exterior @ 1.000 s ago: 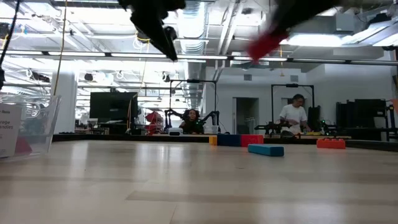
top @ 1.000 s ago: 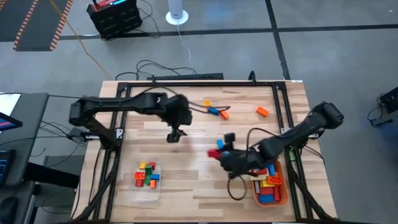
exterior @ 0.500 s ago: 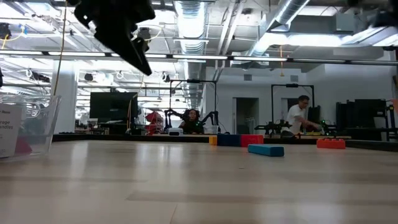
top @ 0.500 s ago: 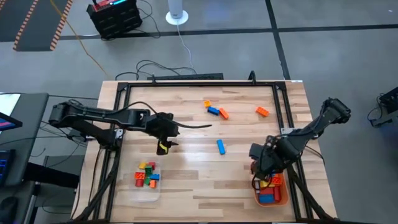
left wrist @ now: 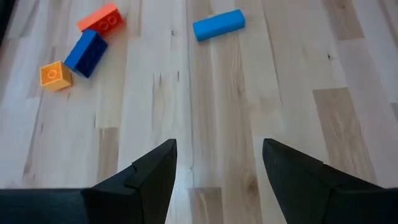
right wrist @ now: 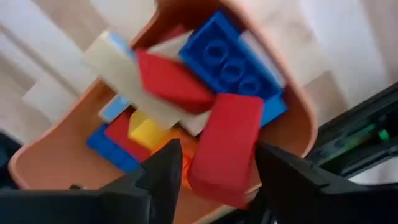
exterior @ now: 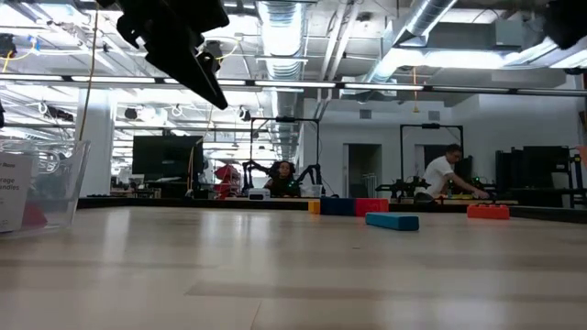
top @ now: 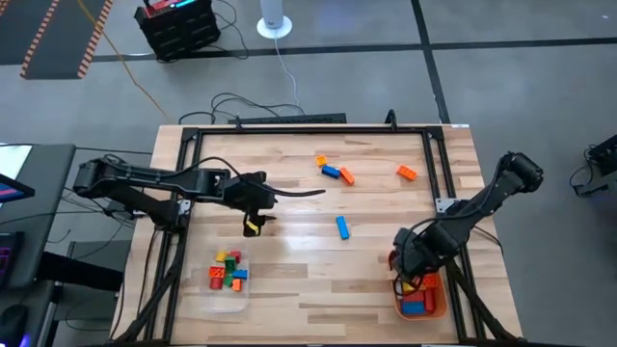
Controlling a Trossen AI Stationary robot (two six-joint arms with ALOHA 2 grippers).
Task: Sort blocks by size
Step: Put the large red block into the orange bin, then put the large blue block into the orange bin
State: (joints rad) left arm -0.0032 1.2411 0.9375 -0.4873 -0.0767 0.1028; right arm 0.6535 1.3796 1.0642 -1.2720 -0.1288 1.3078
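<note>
Five loose blocks remain on my counter [top: 289,280]: a blue bar [top: 342,227] near the middle, and at the far side a small orange cube [top: 321,161], a dark blue brick [top: 331,173] and an orange brick [top: 347,177] in a cluster, with another orange brick [top: 406,173] well apart toward the right. Item, short blocks: a small heap sits in the clear tray [top: 228,280] at the near left. Item, long blocks: a pile fills the orange tray [right wrist: 292,109] at the near right. Change logged: a second ago my right hand [top: 405,262] was near the middle of the counter carrying a red bar; now it hangs over the orange tray with fingers parted, and the red bar [right wrist: 225,146] lies between them, on or just above the pile; I judge it just released, one more long piece sorted. My left hand [left wrist: 217,171], then higher up the counter, now hovers left of centre, fingers apart and empty, facing the blue bar and the far cluster. Remaining stock suggests the blue bar is due next.
</note>
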